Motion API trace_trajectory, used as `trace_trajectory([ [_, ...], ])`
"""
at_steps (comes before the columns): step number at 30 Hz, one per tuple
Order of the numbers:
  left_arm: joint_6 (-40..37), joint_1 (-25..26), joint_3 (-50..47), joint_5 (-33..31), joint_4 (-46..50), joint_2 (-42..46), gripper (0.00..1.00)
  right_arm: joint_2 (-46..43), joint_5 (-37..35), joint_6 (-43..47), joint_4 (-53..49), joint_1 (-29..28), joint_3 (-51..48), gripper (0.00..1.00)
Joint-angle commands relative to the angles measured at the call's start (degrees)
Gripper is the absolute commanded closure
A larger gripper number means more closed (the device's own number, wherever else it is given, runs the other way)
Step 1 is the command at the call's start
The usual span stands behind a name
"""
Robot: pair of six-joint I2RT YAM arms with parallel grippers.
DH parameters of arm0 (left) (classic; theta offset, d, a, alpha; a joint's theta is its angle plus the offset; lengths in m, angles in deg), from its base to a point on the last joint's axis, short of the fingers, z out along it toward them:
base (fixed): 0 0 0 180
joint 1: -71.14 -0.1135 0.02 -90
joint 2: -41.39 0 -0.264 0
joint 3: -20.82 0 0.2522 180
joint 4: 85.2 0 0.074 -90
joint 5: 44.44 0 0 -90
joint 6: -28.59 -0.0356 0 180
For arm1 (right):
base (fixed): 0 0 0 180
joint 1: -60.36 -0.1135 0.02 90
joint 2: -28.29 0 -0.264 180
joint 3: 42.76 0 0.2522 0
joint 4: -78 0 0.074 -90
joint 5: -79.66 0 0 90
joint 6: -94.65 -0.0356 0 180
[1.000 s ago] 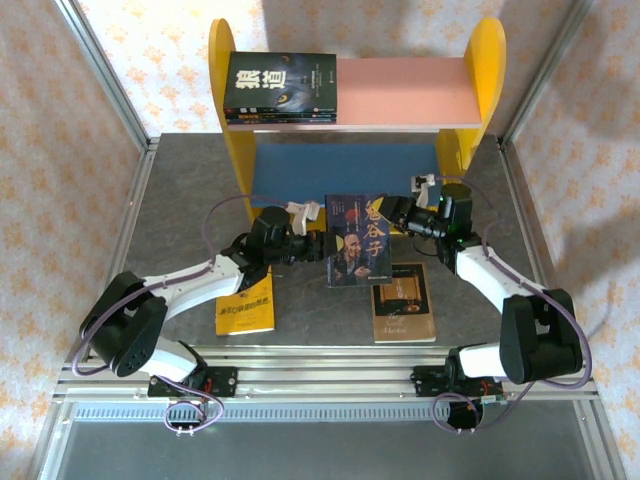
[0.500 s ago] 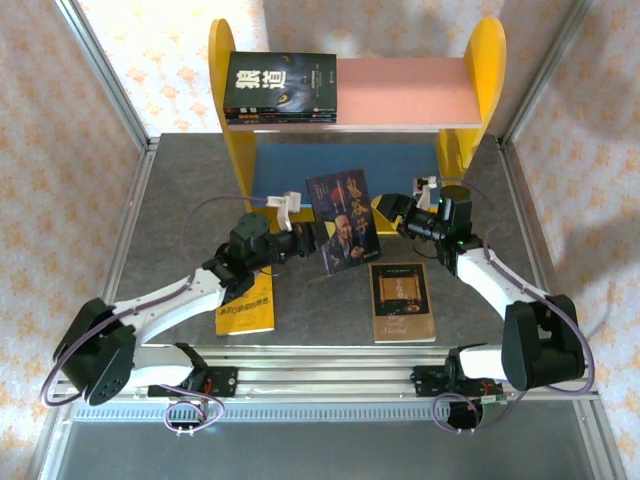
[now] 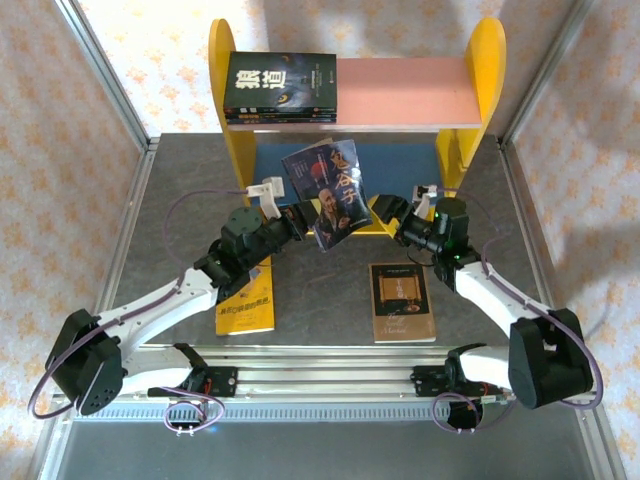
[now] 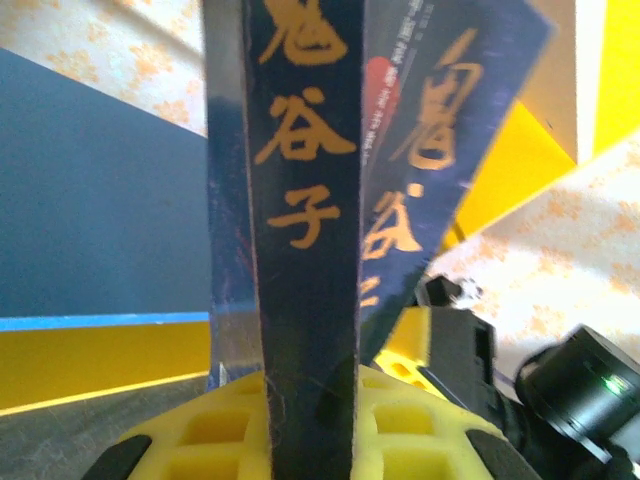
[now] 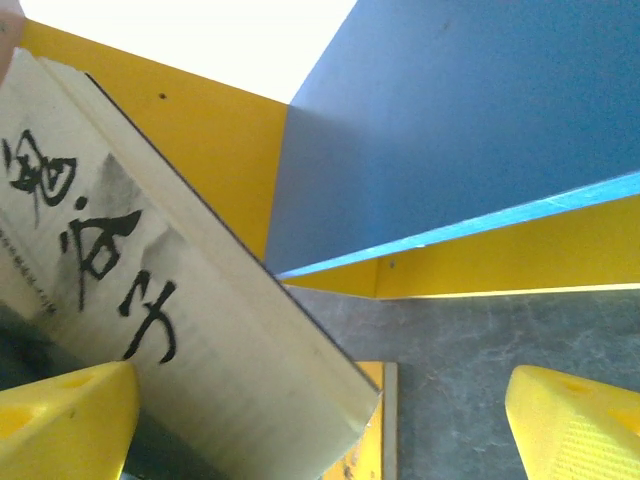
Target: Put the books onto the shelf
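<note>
Dark-blue book (image 3: 327,195) hangs tilted before the lower tier of the shelf (image 3: 410,92), clamped by your left gripper (image 3: 303,220) alone now that your right gripper (image 3: 390,211) has spread wide and let go, so shelving can proceed.

One shelf (image 3: 487,60); before it three loose books: one dark blue book (image 3: 328,192), one yellow book (image 3: 246,310), one brown book (image 3: 402,301); upon it one stack of books (image 3: 280,87), number unclear
</note>
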Motion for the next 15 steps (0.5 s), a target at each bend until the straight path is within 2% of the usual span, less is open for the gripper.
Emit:
trace_trajectory([
  [1,-0.3,-0.6,4.5,-7.1,-7.1,-0.4,1.00,-1.1,-1.5,-2.1,4.7,-2.4,-1.0,0.06],
  [6,0.8,-0.6,5.9,-8.1,-9.7,-3.4,1.00,-0.5,-5.1,-2.6,5.0,-6.3,-0.9,0.05],
  [9,2.0,-0.6,5.3,-8.3,-11.7,-4.2,1.00,-1.5,-7.9,-2.7,4.8,-6.5,-2.1,0.05],
  [15,2.8,-0.6,3.5,-8.8,-12.0,-2.7,1.00,-6.5,-12.5,0.4,-2.4,-5.9,-1.8,0.03],
])
